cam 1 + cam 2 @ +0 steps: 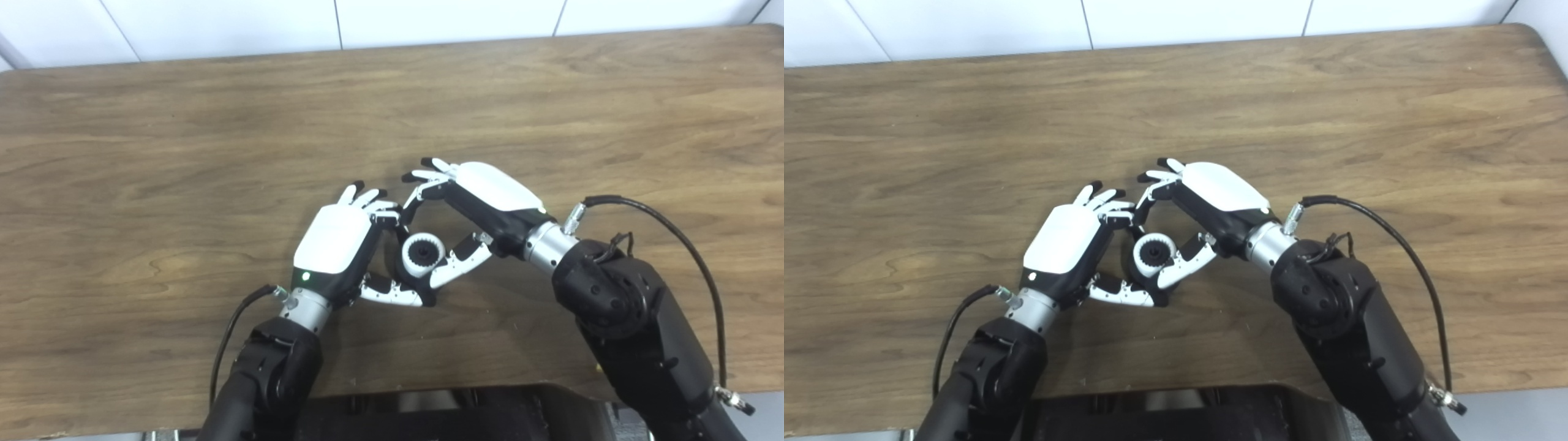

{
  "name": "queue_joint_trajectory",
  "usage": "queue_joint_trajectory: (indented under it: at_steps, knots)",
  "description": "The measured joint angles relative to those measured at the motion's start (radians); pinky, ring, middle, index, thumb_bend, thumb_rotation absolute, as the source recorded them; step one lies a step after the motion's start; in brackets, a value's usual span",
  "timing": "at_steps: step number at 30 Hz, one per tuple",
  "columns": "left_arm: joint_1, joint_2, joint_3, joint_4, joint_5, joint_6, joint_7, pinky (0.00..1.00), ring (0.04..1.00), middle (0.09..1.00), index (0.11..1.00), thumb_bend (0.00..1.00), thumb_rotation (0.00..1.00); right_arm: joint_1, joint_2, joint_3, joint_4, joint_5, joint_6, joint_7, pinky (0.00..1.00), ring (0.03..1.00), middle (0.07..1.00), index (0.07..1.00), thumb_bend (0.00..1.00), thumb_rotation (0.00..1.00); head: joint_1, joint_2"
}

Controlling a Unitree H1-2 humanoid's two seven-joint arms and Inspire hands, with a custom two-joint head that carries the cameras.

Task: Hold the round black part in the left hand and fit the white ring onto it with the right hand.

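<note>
**Camera setup: paired head views**

Both look steeply down from above the near edge of the wooden table (184, 122), facing the white wall (968, 24). Mid-range. Right eye sits slightly rightward; both share nearly the whole tabletop.

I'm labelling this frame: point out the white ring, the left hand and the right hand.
white ring (411, 245), left eye view, on its white outer band.
left hand (335, 239), left eye view, on the white back shell.
right hand (1220, 185), right eye view, on the white back shell.
</note>
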Motion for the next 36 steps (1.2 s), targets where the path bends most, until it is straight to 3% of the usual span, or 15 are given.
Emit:
queue_joint_trajectory:
  at_steps: [25, 36]
  knots:
    - [0.0, 0.001, 0.001, -0.001, 0.001, 0.0, -0.001, 1.0, 0.903, 0.774, 0.484, 0.52, 0.06, 0.0, 0.001, -0.025, -0.001, -0.004, 0.002, 0.0, 1.0, 1.0, 0.918, 0.61, 0.95, 0.26, -0.003, -0.003]
    - [0.0, 0.005, 0.005, 0.0, -0.002, -0.007, 0.004, 1.0, 0.901, 0.772, 0.484, 0.52, 0.06, -0.005, -0.001, -0.105, -0.034, 0.025, 0.01, -0.005, 1.0, 1.0, 0.904, 0.626, 0.97, 0.25, -0.008, -0.005]
